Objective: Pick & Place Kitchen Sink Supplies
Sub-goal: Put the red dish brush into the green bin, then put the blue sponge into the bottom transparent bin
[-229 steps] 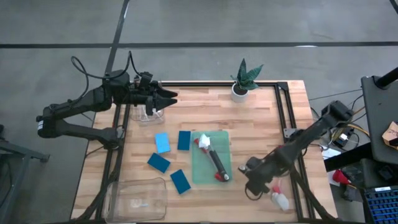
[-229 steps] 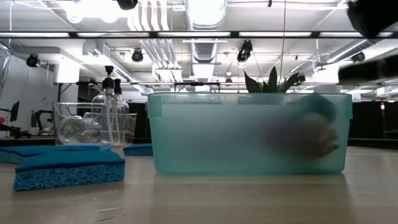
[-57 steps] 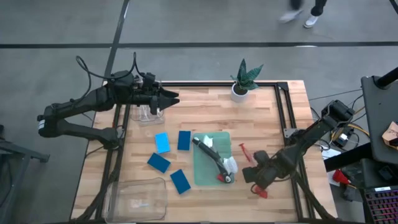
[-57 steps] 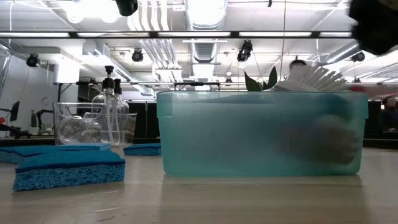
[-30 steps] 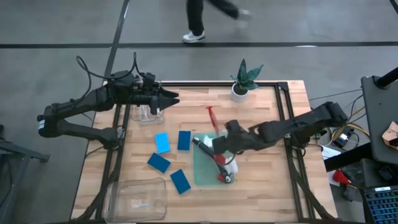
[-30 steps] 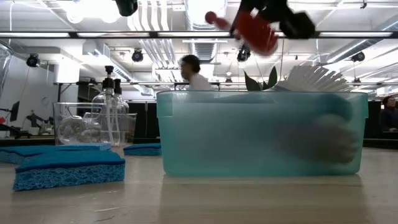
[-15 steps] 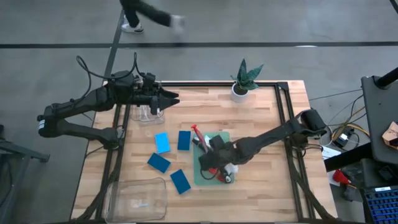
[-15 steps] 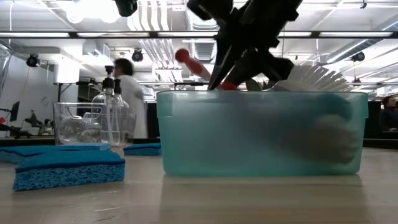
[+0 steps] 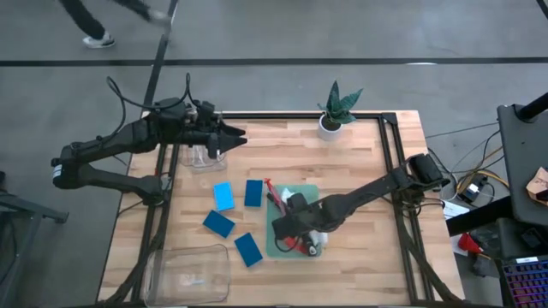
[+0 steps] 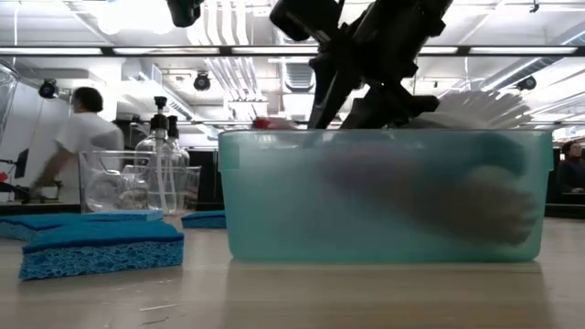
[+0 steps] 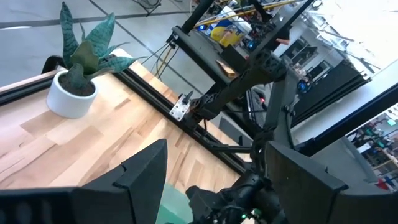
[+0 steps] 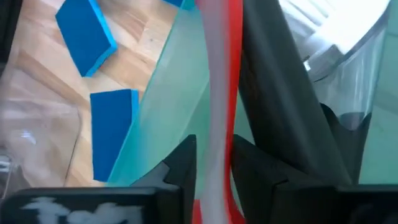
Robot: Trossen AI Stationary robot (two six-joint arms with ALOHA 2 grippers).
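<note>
**Red brush at green bin, right end effector over it**

Nearest the low camera, a blue sponge (image 10: 101, 247) lies flat on the tabletop (image 9: 360, 162), with the translucent green bin (image 10: 274, 196) just beside it. The right end effector (image 9: 291, 224) reaches down into this bin; a red brush (image 12: 233, 56) runs lengthwise between its fingers (image 12: 180, 165), but whether they grip it or stand released cannot be told. The brush's red handle (image 9: 272, 190) pokes over the bin's far left rim. A black-handled brush (image 12: 280, 99) and a white brush head (image 10: 475, 108) also sit in the bin.

Four sponges (image 9: 223, 196) lie spread left of the bin. A clear bin (image 9: 187, 272) stands at the near left corner.

Farther back, clear bottles (image 10: 163, 169) stand in a clear container at the far left. The left end effector (image 9: 231, 135) hovers beside it, fingers apart, empty. A potted plant (image 9: 332, 115) stands at the far edge. A person (image 10: 78, 137) shows in the room beyond.
</note>
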